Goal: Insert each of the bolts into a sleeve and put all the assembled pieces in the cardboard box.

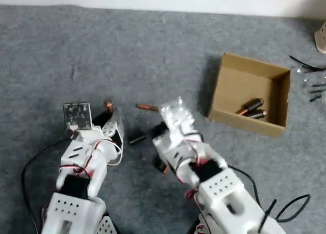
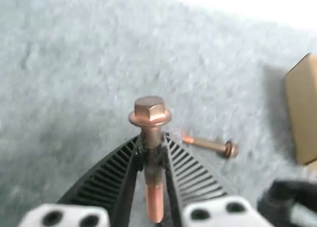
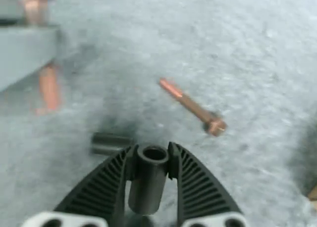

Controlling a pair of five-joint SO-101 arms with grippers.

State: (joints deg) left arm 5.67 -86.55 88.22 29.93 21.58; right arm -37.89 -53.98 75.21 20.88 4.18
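1. Cardboard box (image 1: 252, 66): open-topped, on the grey desk (image 1: 153, 45), toward the right of the high view. Landmark for all places below.
2. Inside the cardboard box: two assembled pieces (image 1: 253, 107), side by side, close to the wall nearest the arms. Touching or just apart, cannot tell.
3. Left hand (image 2: 151, 138): well left of the cardboard box, the farther of the two hands from it. Clamped tight on the held bolt (image 2: 150, 113).
4. Held bolt: copper-coloured, hex head clear beyond the fingertips, shank pinched between the ribbed black fingers (image 2: 190, 172) and running back toward the wrist.
5. Right hand (image 3: 152, 153): left of the cardboard box, nearer to it than the left hand, not touching it. Clamped on the held sleeve (image 3: 148, 180).
6. Held sleeve: dark tube, open end just past the fingertips, body back between the fingers.
7. Loose bolt (image 1: 146, 107): flat on the desk, left of the cardboard box, between the two hands in the high view. Head end toward the box, tip away from it.
8. Loose sleeve (image 1: 136, 139): flat on the desk, left of the cardboard box, slightly farther from it than the loose bolt and nearer the arm bases. Apart from the bolt and from both hands.
9. Black cables (image 1: 311, 83): on the desk just right of the cardboard box, on the side away from the hands.
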